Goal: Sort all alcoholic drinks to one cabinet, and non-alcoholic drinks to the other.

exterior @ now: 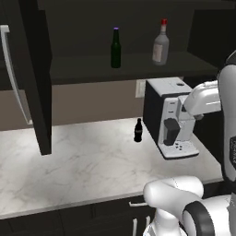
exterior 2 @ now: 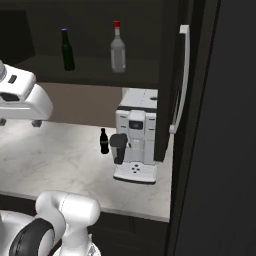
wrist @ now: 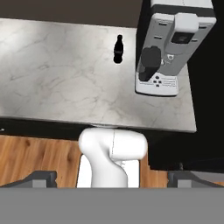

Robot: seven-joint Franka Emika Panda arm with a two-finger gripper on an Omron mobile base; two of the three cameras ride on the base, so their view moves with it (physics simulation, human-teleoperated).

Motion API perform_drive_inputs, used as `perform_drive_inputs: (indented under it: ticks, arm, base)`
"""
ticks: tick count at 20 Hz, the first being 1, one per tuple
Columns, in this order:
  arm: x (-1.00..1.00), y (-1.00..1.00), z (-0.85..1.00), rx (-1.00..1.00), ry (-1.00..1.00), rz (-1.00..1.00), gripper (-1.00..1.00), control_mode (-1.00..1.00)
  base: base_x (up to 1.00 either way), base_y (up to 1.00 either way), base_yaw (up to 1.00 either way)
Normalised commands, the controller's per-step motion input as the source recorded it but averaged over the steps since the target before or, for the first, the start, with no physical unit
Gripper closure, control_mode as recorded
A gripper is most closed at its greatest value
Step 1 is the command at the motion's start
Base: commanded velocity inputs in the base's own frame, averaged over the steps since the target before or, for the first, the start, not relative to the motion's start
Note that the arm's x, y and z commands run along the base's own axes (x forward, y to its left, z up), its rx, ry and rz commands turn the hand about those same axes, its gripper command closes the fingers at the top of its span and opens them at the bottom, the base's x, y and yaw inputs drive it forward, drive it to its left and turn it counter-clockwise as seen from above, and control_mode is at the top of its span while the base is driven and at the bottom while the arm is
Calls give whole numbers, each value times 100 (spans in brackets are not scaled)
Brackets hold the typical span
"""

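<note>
- Beer bottle (exterior: 115,48) and liquor bottle (exterior: 160,48) are standing inside the open cabinet (exterior: 138,69).
- Cola bottle (wrist: 118,49) is waiting on the counter (wrist: 65,78), beside the coffee machine (wrist: 168,48).
- Gripper (wrist: 112,179) is hovering high, fingers spread wide, empty.
- Next, probably: descending to grasp the cola bottle.

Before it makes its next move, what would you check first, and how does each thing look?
1. Pincer wide open, holding nothing: ok.
2. Green beer bottle and red-capped liquor bottle upright together on the open cabinet shelf: ok.
3. Small black cola bottle put away: not ok, it stands on the counter.
4. Cola bottle upright, apart from the coffee machine: ok.
5. Second cabinet open: cannot tell.
</note>
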Motion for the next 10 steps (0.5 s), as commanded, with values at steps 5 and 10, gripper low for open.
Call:
perform_drive_inputs:
  ticks: [5, 10]
  arm:
    - [19, 25, -10, 0, 0, -11, -100, -100]
    - [41, 20, -38, 0, 0, -18, -100, -100]
  base:
    - [0, 0, 0]
    - [0, 0, 0]
